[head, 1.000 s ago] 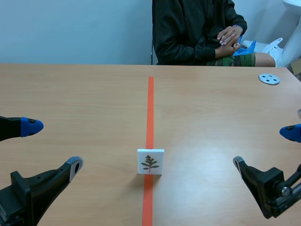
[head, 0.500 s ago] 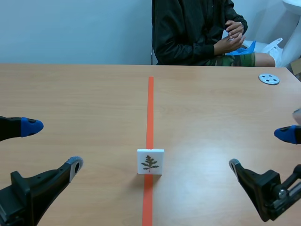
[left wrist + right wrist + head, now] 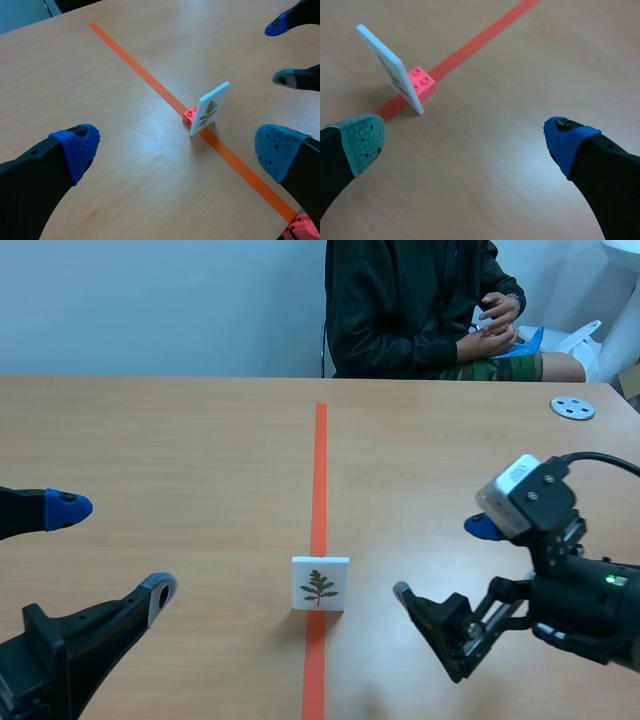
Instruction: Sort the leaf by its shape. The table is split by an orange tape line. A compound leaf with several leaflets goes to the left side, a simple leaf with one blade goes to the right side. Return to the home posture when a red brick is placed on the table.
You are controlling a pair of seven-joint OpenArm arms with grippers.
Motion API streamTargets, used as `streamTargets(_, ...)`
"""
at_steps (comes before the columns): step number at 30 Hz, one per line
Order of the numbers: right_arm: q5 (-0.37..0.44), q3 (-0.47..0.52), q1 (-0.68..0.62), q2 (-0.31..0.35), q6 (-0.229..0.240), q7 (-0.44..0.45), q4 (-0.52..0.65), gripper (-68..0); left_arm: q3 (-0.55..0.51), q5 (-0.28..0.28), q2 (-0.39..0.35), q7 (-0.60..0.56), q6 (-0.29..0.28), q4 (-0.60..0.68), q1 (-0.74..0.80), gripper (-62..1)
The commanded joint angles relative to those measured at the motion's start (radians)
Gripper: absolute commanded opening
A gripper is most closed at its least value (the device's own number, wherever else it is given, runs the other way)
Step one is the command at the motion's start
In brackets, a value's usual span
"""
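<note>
On the table [image 3: 180, 450] the card [image 3: 320, 583] stands upright on the tape [image 3: 320, 460], near centre, and my right claw [image 3: 441, 560], wide open and empty just right of it, could topple it if one finger strikes first.

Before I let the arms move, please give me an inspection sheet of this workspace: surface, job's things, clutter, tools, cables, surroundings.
Surface: wooden table, split by an orange tape line.
Job's things: white leaf card standing on the tape line, with a small pink brick behind it; nothing touches it.
Clutter: grey disc with holes, far right of the table.
Tools: left tool open, low at the left; right tool open, right of the card, apart from it.
Cables: one black cable at the right arm's wrist.
Surroundings: a person in a dark jacket seated across the table; a white bag beside them.
</note>
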Motion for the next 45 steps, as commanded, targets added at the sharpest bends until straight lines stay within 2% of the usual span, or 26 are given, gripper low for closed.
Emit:
streamTargets(1,-0.019,-0.026,0.045,-0.013,0.001,0.033,-0.019,0.4,0.004,-0.008,-0.005,-0.014,-0.002,0.007,-0.001,1.4)
streamTargets(8,-0.111,-0.185,0.206,-0.106,0.005,0.103,-0.210,0.4,0.004,-0.008,-0.005,-0.014,-0.001,0.007,-0.001,1.4)
streamTargets(14,-0.183,-0.280,0.289,-0.182,0.002,0.139,-0.326,0.4,0.004,-0.004,-0.005,-0.014,-0.001,0.007,-0.001,1.4)
streamTargets(15,-0.195,-0.290,0.293,-0.189,0.000,0.146,-0.335,-1.3,0.004,0.001,-0.005,-0.014,-0.001,0.007,-0.001,1.4)
streamTargets(23,-0.216,-0.312,0.291,-0.197,-0.004,0.166,-0.343,-31.1,0.004,0.015,-0.005,-0.015,-0.001,0.007,-0.001,1.4)
streamTargets(34,-0.216,-0.307,0.291,-0.196,-0.004,0.166,-0.343,-64.6,0.004,0.015,-0.005,-0.015,-0.001,0.007,-0.001,1.4)
streamTargets(35,-0.216,-0.303,0.291,-0.196,-0.003,0.166,-0.341,-66.4,0.004,0.015,-0.005,-0.015,-0.001,0.007,-0.001,1.4)
streamTargets(39,-0.215,-0.271,0.289,-0.191,0.003,0.166,-0.303,-66.2,0.004,0.015,-0.005,-0.015,-0.001,0.007,-0.001,1.4)
streamTargets(45,-0.214,-0.163,0.272,-0.148,0.034,0.118,-0.154,-66.2,0.004,0.015,-0.005,-0.016,-0.001,0.007,-0.001,1.4)
